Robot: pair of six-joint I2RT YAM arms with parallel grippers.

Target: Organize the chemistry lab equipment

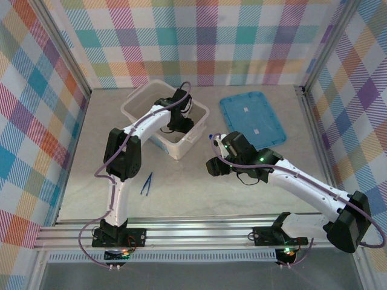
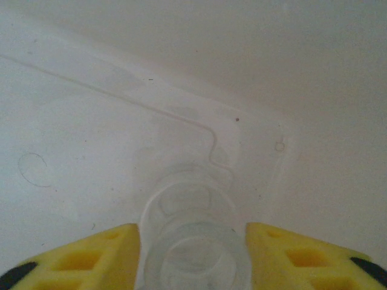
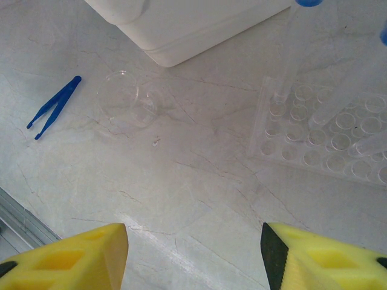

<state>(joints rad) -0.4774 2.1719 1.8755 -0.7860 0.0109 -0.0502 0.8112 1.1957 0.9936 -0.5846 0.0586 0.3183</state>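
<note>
My left gripper (image 1: 179,124) reaches down into the white tub (image 1: 136,106). In the left wrist view a tiny clear beaker (image 2: 193,229) stands on the tub floor (image 2: 72,121) between my yellow fingers (image 2: 97,257), which sit close on either side of it with the jaws parted. My right gripper (image 3: 193,241) hovers open over the table, holding nothing. Ahead of it lie the dark-blue tweezers (image 3: 54,106) and a clear round beaker standing upright. Blue-capped tubes (image 3: 293,48) stand in a clear rack (image 3: 320,139). The tweezers (image 1: 147,183) are near the left arm.
The flat blue lid (image 1: 251,118) lies at the back right of the table. A corner of the tub (image 3: 181,24) sits just beyond the beaker on the table. A metal rail (image 1: 193,232) runs along the near edge, and checkered walls enclose the table.
</note>
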